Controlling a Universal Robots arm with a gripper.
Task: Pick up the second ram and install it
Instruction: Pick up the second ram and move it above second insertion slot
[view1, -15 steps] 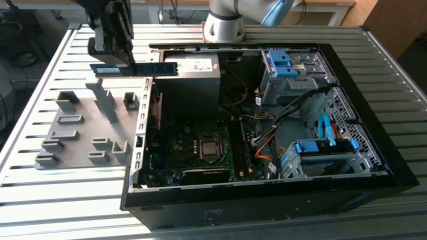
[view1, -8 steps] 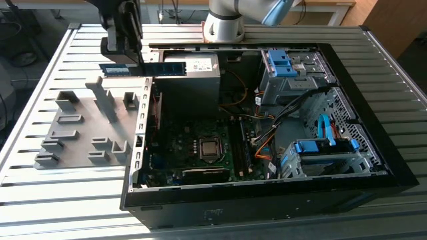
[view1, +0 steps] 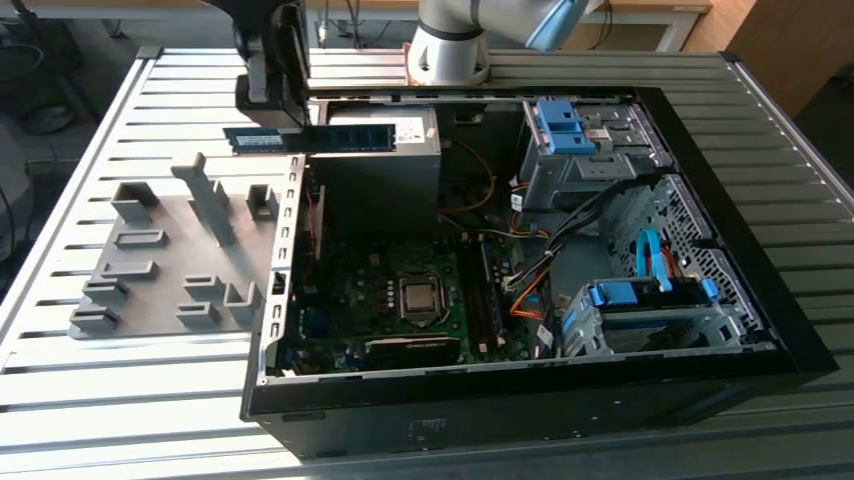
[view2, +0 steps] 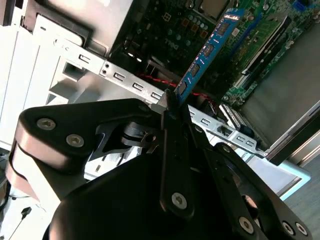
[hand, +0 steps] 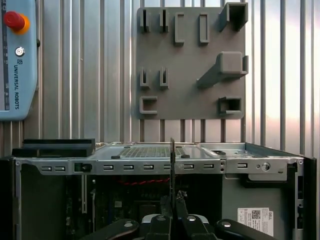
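While one claw (view2: 169, 107) clamps it, one second ram (view2: 210, 47) hangs — over one case (view1: 534, 400).

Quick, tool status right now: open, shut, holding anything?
Tool: shut, holding the second ram.

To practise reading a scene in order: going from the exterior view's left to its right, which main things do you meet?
Grey slotted holder block → second ram → processor socket → blue drive caddy.
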